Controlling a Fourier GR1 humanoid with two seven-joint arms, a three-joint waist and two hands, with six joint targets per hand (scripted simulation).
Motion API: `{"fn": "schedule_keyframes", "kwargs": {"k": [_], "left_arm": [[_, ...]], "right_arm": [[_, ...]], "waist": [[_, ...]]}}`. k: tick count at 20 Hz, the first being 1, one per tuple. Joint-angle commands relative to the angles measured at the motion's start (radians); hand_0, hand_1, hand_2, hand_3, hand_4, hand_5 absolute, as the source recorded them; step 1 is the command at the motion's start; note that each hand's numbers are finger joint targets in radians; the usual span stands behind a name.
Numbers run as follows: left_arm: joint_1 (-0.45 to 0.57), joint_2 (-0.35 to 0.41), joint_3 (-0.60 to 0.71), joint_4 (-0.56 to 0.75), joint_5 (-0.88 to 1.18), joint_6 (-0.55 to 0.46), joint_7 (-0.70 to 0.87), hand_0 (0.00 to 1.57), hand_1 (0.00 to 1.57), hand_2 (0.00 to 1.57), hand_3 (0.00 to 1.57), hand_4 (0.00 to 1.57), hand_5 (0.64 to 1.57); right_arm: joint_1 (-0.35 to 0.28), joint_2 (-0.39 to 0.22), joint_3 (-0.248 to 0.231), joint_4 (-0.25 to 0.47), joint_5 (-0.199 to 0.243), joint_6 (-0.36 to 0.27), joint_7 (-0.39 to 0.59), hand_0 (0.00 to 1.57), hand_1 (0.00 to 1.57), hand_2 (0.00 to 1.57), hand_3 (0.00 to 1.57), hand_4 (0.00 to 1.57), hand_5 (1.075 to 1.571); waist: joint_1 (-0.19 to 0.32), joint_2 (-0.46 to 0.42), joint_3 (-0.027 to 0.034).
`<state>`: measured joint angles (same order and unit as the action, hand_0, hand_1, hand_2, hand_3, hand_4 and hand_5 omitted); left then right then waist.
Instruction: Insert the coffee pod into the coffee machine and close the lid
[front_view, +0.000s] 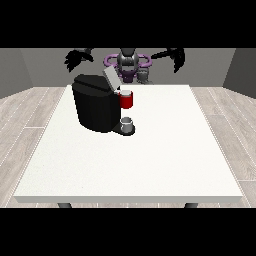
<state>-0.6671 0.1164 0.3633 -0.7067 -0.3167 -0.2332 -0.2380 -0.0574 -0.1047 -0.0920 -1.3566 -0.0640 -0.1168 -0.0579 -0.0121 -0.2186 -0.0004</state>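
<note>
Robot hand at view's left (76, 58): raised at upper left of frame, above and behind coffee machine (95, 104), holding nothing, fingers hanging slack. Robot hand at view's right (175, 56): raised at upper right, well apart from everything on the tabletop (150, 160), also holding nothing, fingers drooping. Coffee machine: black, left of centre on tabletop, lid (111, 77) tilted up, open. Red pod holder (127, 100) on machine's right side. Small grey cup (127, 123) on base below it. Coffee pod itself: cannot tell for certain.
</note>
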Motion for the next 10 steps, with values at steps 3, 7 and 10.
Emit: {"fn": "schedule_keyframes", "kwargs": {"k": [3, 7, 10], "left_arm": [[0.140, -0.068, -0.005, -0.035, 0.048, -0.013, -0.036, 0.00, 0.00, 0.00, 0.00, 0.00, 1.571], [0.134, -0.067, 0.002, -0.092, 0.106, -0.065, -0.016, 0.00, 0.00, 0.00, 0.00, 0.06, 1.571], [0.203, -0.077, 0.002, -0.120, 0.135, -0.083, 0.019, 0.00, 0.00, 0.00, 0.00, 0.03, 1.571]], "right_arm": [[-0.029, -0.048, 0.015, -0.082, -0.015, 0.073, 0.017, 0.00, 0.00, 0.00, 0.00, 0.12, 1.571], [-0.112, -0.048, 0.030, -0.096, -0.004, 0.068, 0.054, 0.00, 0.00, 0.00, 0.00, 0.00, 1.571], [-0.093, -0.088, 0.028, -0.141, -0.064, 0.164, 0.102, 0.00, 0.00, 0.00, 0.00, 0.00, 1.571]], "waist": [[0.047, -0.038, 0.0003], [0.101, -0.008, 0.0004], [0.096, -0.047, 0.0004]]}}
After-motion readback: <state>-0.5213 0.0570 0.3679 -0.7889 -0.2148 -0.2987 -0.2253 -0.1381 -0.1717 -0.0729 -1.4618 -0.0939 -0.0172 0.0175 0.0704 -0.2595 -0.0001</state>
